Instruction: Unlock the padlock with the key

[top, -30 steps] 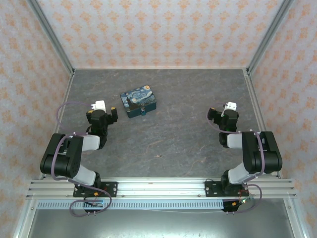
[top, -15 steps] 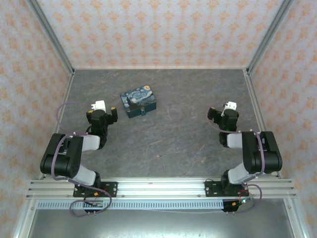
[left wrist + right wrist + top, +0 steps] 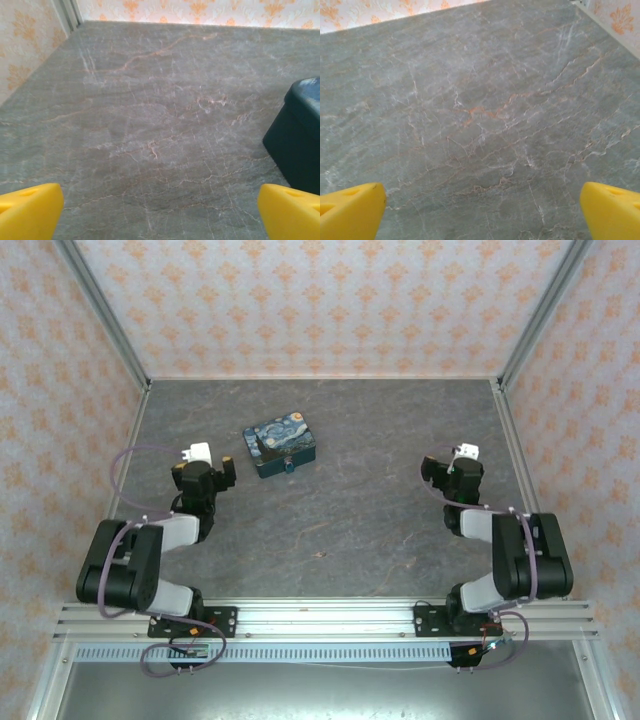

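Note:
The blue-and-yellow painted tin box (image 3: 280,447) lies on the table at the back left. A tiny dark teal padlock (image 3: 288,466) hangs at its near edge. I cannot make out the key. My left gripper (image 3: 205,470) sits low just left of the box, apart from it. It is open, its yellow fingertips (image 3: 30,210) spread wide over bare table around the gripper's middle (image 3: 160,215). The box's dark corner (image 3: 300,140) shows at the right of the left wrist view. My right gripper (image 3: 450,468) is open over bare table (image 3: 480,215), its yellow fingertips (image 3: 612,210) far apart.
The grey marbled table (image 3: 370,500) is walled by patterned panels with metal posts (image 3: 100,310) at the back corners. An aluminium rail (image 3: 320,620) carrying the arm bases runs along the near edge. Both arms are folded back near their bases.
Both arms have shifted slightly outward at the elbow. The grippers stay open in about the same places, and the box has not moved.

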